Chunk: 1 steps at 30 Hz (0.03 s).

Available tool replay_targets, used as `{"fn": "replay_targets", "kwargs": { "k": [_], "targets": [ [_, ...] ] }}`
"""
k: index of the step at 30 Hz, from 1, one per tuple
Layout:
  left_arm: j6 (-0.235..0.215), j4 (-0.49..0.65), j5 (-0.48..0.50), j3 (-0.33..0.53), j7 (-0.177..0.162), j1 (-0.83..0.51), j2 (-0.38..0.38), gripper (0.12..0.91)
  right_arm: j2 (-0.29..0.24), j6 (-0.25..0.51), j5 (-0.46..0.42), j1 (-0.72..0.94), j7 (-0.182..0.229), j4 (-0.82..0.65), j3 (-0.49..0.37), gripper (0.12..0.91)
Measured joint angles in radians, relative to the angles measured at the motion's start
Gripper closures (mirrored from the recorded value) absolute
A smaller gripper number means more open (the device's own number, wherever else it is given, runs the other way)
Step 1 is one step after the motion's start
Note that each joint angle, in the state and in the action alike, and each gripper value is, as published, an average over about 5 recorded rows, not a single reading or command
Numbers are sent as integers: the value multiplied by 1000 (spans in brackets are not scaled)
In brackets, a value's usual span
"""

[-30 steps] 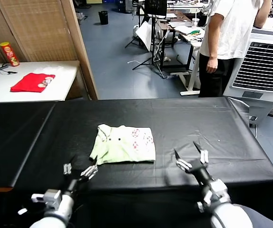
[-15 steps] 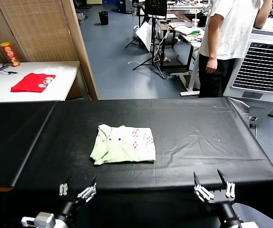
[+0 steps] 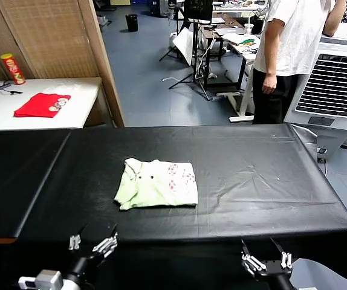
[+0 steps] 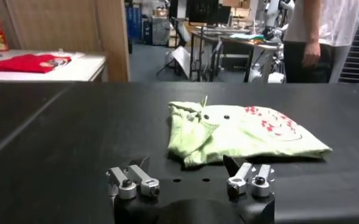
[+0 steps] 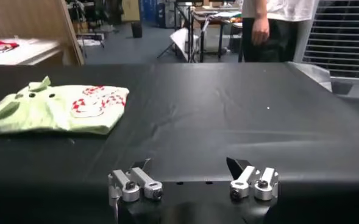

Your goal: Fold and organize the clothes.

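No text, label, brand or number could be read anywhere. The red-and-yellow canister near the back edge of the white side table carried printing too small to make out, and the T-shirt bore only a reddish dotted pattern.

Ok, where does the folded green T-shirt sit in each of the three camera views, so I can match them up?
Head view: green T-shirt lies left of centre on the black table.
Left wrist view: centre-right, just beyond the open left gripper.
Right wrist view: far left edge.
Shared landmark: the person in the white shirt beyond the table.
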Motion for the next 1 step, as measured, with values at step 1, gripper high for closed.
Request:
{"fn": "replay_targets", "kwargs": {
  "k": [1],
  "targets": [
    [1, 0, 0, -1, 0, -1, 0, 232, 0, 0, 0, 0, 0, 0, 0, 227]
  ]
}}
